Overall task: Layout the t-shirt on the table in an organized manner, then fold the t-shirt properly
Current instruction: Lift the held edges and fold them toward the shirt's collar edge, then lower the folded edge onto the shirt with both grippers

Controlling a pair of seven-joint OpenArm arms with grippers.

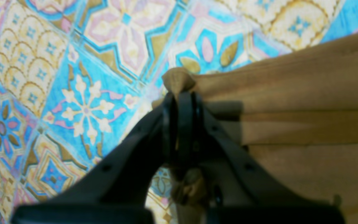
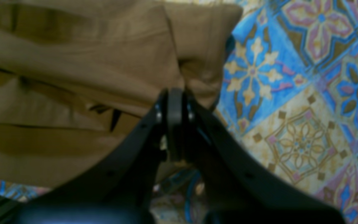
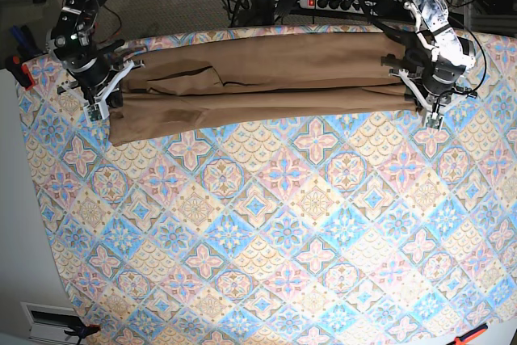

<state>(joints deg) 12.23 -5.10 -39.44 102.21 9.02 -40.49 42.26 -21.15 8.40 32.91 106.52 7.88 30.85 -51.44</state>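
While each hand, left hand (image 1: 180,102) and right hand (image 2: 174,102), pinches the t-shirt (image 3: 266,78) by the table's (image 3: 266,224) far edge, uneven pulling could bunch it.

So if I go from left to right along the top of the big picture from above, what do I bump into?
Right gripper → t-shirt, stretched between both → left gripper, all on the table.
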